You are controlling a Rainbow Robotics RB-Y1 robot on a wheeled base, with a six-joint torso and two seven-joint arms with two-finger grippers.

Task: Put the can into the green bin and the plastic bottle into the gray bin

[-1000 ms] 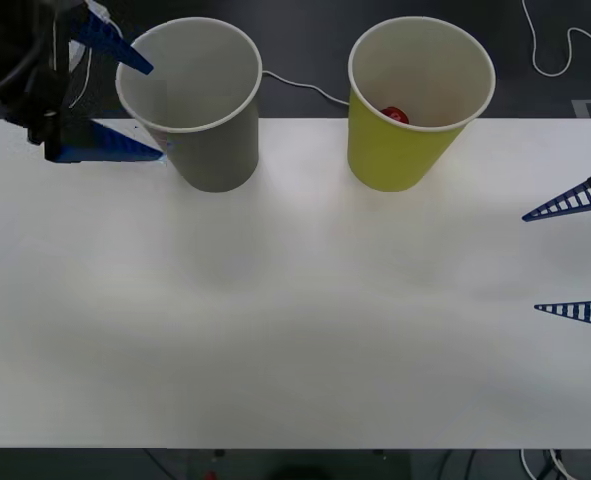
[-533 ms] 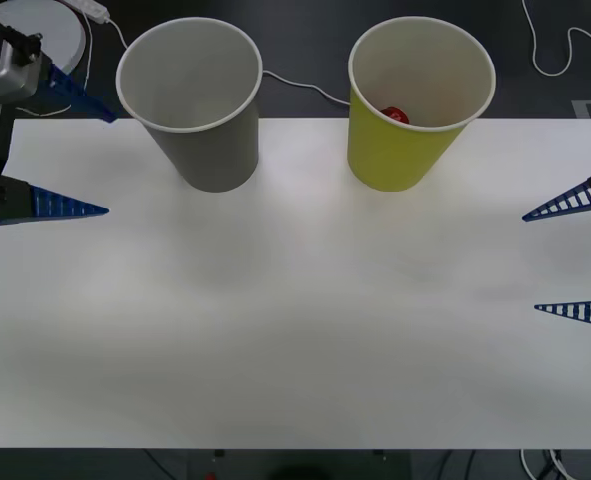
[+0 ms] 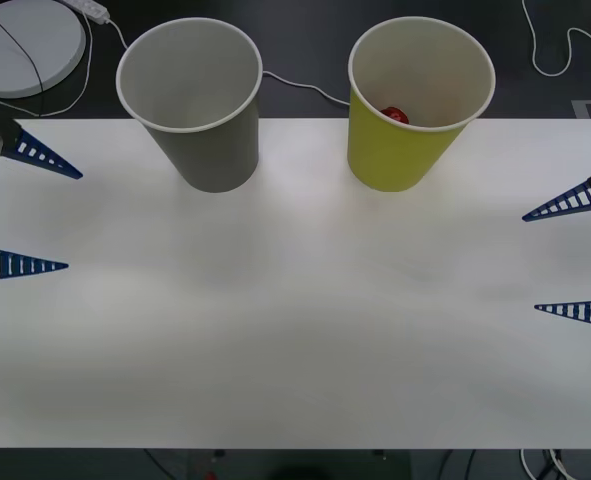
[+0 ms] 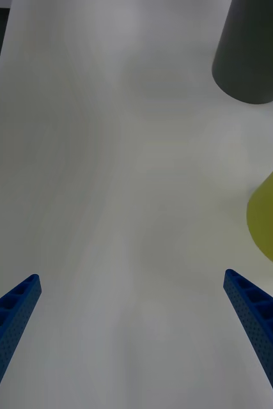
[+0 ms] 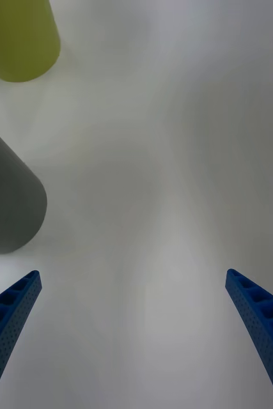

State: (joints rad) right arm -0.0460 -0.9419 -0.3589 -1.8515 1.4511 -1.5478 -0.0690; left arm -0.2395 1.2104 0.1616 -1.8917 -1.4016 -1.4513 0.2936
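While the can sits inside the green bin, gray bin stands beside it; left gripper and right gripper flank the bins, fingers apart, empty.

A lab or test room: a plain white table standing on a dark floor, loose white cables trailing behind it, a round white disc with a cord lying on the floor at the far left
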